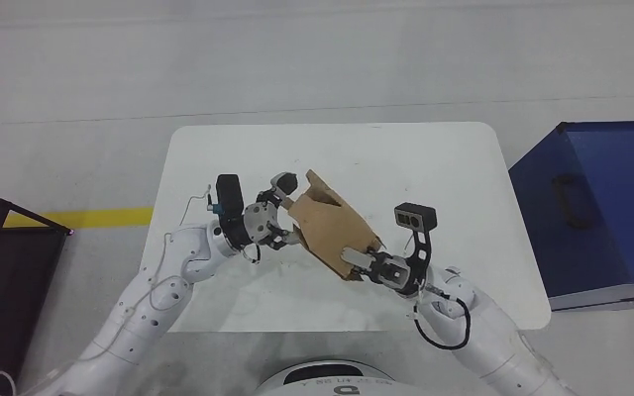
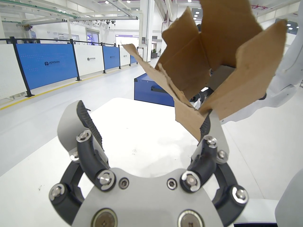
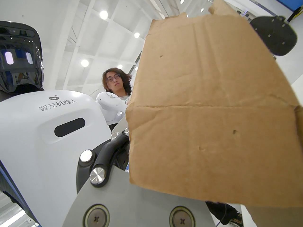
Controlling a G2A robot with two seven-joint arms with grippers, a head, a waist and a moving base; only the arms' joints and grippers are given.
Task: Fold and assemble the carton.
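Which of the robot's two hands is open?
The left gripper: it is spread wide, with one fingertip just touching a flap of the carton. The right gripper is clamped on the carton's other end, holding it up.

White table (image 1: 436,178), rounded corners. 1 blue bin (image 1: 584,213) on the floor just off its right edge (dark handle slot in the side). Yellow line (image 1: 99,216) on the grey floor to the left. Blue fence panels (image 2: 45,64) farther back.
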